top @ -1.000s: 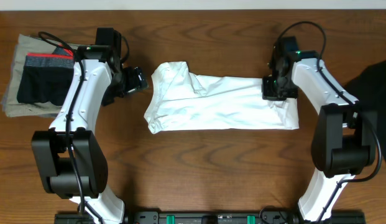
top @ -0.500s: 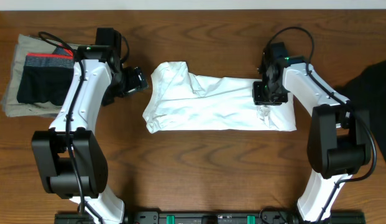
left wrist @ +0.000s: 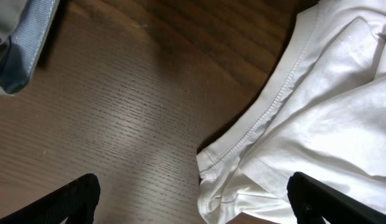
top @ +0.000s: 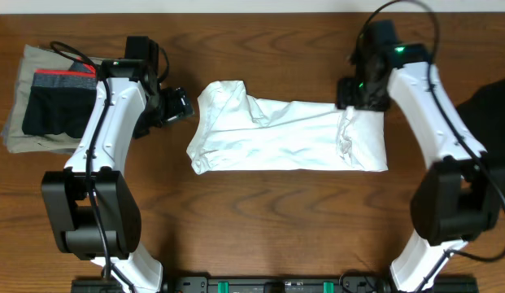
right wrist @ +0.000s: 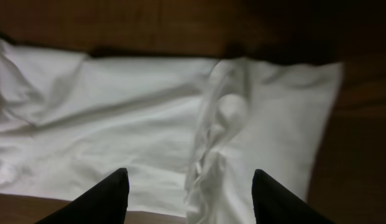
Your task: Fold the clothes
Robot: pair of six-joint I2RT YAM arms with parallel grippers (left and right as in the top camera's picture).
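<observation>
Overhead: white T-shirt (top: 276, 138) lies mid-surface, a long band, bunched ridge (top: 346, 140) near its right end; right tool (top: 355, 102) over its far edge. Left wrist: left tool (left wrist: 193, 198) wide apart, empty, beside hem (left wrist: 267, 112). Right wrist: right tool (right wrist: 193, 194) parted, empty; smooth out ridge before folding.

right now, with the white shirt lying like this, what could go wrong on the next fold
A bunched ridge runs across the white T-shirt near the open right gripper; folding over it would probably lock in the crease. The shirt's left end is lumpy too, so the left gripper may pinch uneven layers.
</observation>
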